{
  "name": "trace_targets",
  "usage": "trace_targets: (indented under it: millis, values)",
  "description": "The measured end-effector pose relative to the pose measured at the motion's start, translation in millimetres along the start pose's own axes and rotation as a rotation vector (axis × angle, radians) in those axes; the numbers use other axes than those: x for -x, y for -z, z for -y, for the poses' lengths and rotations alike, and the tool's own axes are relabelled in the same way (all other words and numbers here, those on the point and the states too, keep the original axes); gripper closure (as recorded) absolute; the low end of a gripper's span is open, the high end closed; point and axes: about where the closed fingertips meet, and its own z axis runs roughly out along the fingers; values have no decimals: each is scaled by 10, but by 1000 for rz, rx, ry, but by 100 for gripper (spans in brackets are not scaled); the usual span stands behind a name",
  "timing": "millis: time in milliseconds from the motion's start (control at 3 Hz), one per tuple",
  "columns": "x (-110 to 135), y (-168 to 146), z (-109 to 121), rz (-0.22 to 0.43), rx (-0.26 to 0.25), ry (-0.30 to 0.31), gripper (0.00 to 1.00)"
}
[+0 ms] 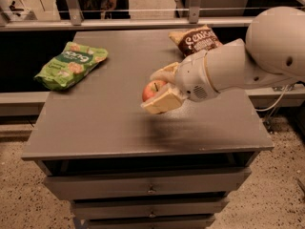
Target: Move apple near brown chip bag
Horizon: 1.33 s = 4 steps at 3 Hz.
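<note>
The small red-orange apple (152,89) is held between the cream fingers of my gripper (157,90), lifted above the middle of the grey cabinet top (109,113). One finger lies behind the apple and one (162,101) in front of it. The brown chip bag (196,39) with white script lies flat at the back right of the top, partly hidden behind my white arm (238,66). The apple hangs a short way in front and to the left of the bag.
A green snack bag (71,65) lies at the back left of the top. Drawers (150,187) sit below the front edge. A metal rail (119,23) runs behind the cabinet. A speckled floor lies on both sides.
</note>
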Motion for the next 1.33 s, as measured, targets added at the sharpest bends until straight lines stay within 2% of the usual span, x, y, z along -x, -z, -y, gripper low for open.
trace_targets:
  millis: [333, 667, 1000, 1333]
  values:
    - [-151, 221, 149, -4, -92, -17, 100]
    - [-347, 678, 460, 17, -238, -30, 100]
    - [-588, 1009, 762, 25, -334, -40, 100]
    - [-951, 1222, 1033, 36, -396, -80, 100]
